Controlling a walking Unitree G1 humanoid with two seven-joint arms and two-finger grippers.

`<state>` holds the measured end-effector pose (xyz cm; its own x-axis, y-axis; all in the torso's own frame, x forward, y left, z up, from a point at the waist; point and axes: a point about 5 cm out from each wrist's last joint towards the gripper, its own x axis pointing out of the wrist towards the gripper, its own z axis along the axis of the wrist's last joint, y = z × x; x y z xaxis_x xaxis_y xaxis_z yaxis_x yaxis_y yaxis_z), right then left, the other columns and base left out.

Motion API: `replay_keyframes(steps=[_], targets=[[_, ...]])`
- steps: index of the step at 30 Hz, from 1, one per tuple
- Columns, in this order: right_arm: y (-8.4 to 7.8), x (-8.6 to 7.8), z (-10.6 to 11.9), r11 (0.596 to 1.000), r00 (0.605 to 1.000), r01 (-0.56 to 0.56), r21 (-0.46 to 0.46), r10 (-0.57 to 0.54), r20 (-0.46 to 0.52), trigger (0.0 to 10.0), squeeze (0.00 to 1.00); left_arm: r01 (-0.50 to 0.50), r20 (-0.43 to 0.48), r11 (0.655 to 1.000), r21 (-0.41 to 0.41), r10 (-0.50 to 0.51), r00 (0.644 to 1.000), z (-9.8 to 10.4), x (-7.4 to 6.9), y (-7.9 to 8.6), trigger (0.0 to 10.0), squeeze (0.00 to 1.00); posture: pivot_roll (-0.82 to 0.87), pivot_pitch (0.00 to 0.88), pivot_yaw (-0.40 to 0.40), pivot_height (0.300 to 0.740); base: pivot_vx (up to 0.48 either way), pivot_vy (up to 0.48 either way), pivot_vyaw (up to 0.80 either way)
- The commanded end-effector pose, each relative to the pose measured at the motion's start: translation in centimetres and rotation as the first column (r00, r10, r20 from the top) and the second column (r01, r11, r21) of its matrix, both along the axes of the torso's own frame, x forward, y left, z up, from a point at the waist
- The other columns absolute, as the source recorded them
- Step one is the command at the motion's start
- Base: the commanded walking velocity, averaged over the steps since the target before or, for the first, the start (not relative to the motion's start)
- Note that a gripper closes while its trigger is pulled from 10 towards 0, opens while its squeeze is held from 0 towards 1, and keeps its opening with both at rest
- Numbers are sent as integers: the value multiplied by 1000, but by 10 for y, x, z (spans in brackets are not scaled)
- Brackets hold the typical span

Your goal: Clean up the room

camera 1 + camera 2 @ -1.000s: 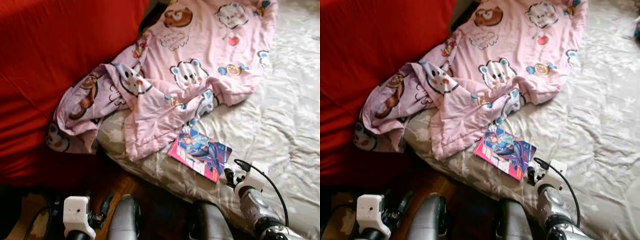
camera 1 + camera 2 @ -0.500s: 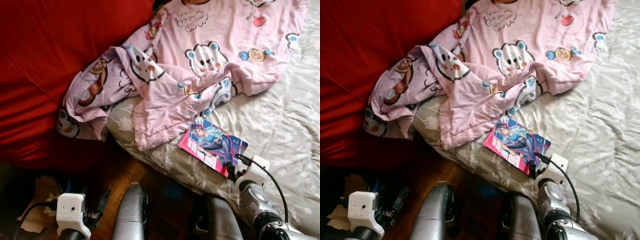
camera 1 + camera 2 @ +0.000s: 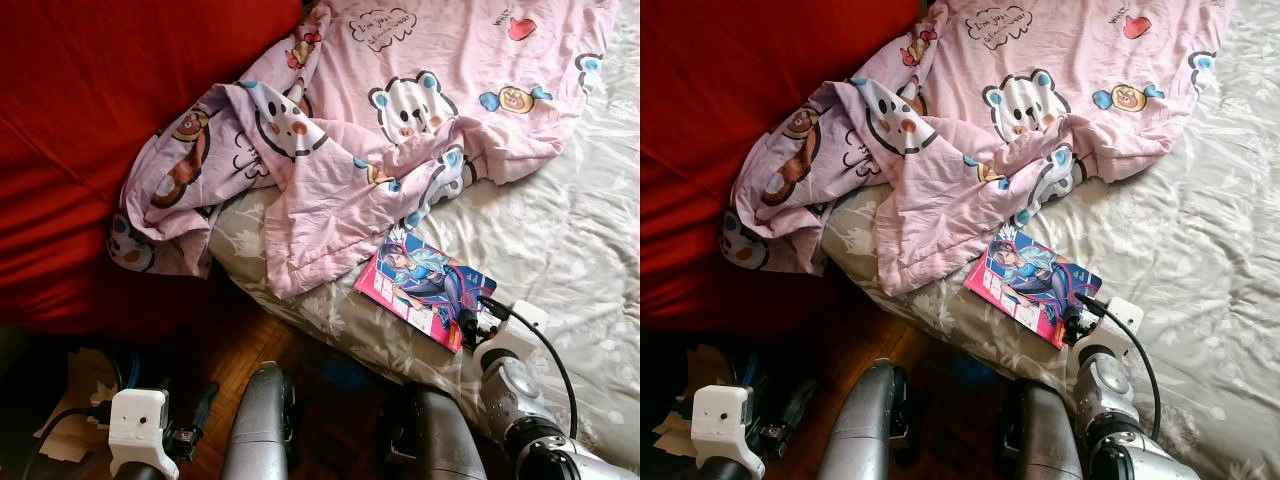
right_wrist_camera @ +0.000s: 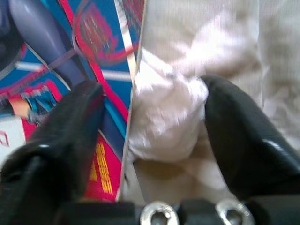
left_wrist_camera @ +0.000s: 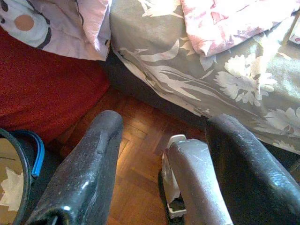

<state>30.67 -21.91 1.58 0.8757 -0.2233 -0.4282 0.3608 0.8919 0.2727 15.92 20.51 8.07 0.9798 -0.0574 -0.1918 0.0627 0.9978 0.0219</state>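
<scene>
A colourful comic-style book (image 3: 424,289) lies on the bed's grey floral sheet (image 3: 560,230), near the mattress edge. My right gripper (image 3: 468,322) is at the book's near corner. In the right wrist view it is open (image 4: 150,122): one finger rests over the book cover (image 4: 70,51), and the other lies on the sheet beside a crumpled white tissue or wrapper. A pink cartoon-print blanket (image 3: 400,110) is crumpled across the bed and hangs off its corner. My left gripper (image 5: 164,159) hangs open low over the wooden floor.
A big red cushion or couch (image 3: 100,120) stands left of the bed. Between them is a strip of wooden floor (image 3: 235,345) with my two legs (image 3: 258,430) on it. Paper scraps (image 3: 75,385) and a blue-rimmed object (image 5: 33,154) lie at the lower left.
The camera has shifted slightly. My right gripper has shifted slightly and come a little lower at the book's near corner. The left arm stays low.
</scene>
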Motion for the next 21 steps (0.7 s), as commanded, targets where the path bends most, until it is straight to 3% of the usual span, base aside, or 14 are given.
replay_keyframes(steps=[1,21], targets=[[3,-16,-18,1000,997,3,21,-1,-76,0,0,-19,-54,1000,13,20,998,-8,-7,6,10000,0,310,455,57,651,0,0,0],[6,-23,-25,999,996,17,33,-14,-90,0,0,-16,-51,1000,23,17,999,-19,5,8,10000,0,302,354,54,651,0,0,0]])
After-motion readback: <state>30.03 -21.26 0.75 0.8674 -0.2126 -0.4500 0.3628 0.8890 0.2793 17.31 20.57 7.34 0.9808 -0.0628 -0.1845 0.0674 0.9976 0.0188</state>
